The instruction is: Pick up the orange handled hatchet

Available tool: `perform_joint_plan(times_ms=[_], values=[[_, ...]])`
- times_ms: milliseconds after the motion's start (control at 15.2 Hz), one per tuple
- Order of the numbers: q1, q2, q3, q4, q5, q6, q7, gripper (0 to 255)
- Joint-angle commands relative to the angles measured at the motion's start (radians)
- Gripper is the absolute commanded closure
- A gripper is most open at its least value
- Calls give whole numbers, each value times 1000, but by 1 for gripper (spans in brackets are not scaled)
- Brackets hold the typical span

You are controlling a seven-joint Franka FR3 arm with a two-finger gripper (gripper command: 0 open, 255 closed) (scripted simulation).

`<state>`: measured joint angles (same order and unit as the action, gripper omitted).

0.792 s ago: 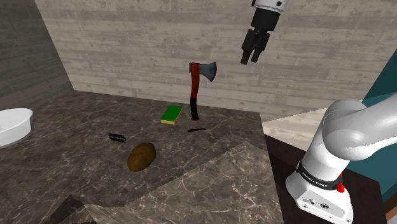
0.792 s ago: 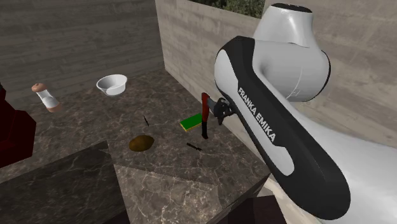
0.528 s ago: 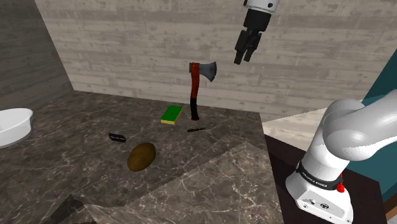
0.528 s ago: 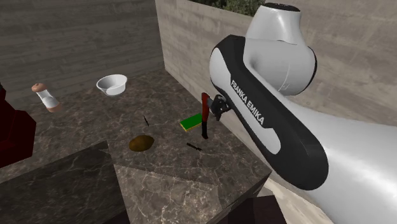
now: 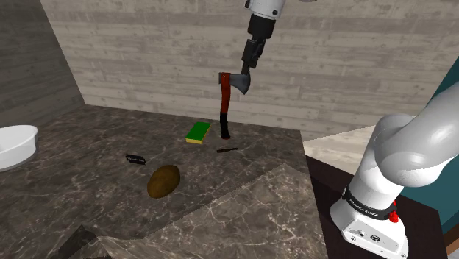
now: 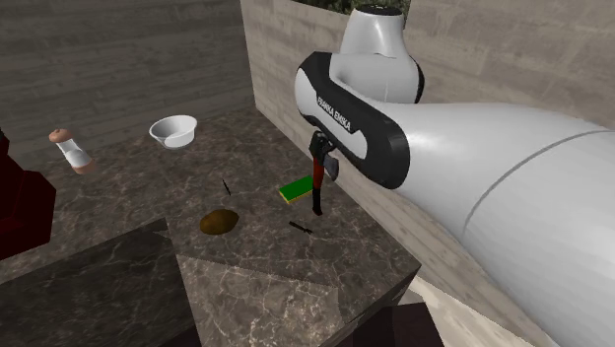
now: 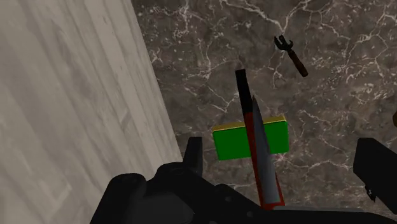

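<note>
Hand [image 5: 247,64]: hangs wide open, grips nothing, sits just above the head of the hatchet [image 5: 223,107]. Ends a white arm [image 5: 401,154] arching over from the shoulder view's right.

Behind, pale plank wall [image 5: 147,51]; below, dark marble bench [image 5: 88,140].

Hatchet: stands upright on its black handle end at the back of the bench, near the wall, grey head on top, red-orange shaft beneath. Leaning on the planks or free-standing, cannot tell.

Farther out: white bowl [image 5: 15,143] and brown potato [image 5: 163,181], both well apart from it. Closer: green-and-yellow sponge [image 5: 198,132] just beside the handle end, and a thin dark stick [image 5: 226,150] near it.

Looks like the approach, with the grasp not yet made. To do it well:
- Come straight down past the head, with the fingers [image 7: 194,153] straddling the shaft just under it, as lined up in the wrist view.
- Mind the wall-side finger, close to the planks.
- Avoid nudging the head, probably easily toppled given that tall, narrow stance.
- Close only once centred on the shaft, then lift straight up, clear of sponge and wall.
</note>
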<state>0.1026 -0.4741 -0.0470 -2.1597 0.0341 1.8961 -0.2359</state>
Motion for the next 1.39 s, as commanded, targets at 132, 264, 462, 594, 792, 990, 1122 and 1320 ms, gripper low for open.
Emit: perform_joint_plan(times_ms=[132,264,462,594,792,990,1122,1320], values=[[31,134,10,99,-19,62,-84,0],[41,183,16,139,-26,81,-112,0],[41,181,16,97,-26,121,-113,0],[41,181,16,70,-25,148,-113,0],[41,182,16,37,-25,183,-113,0],[41,182,16,37,-25,183,-114,255],[41,182,16,37,-25,183,-114,255],[41,182,15,37,-25,183,-115,255]])
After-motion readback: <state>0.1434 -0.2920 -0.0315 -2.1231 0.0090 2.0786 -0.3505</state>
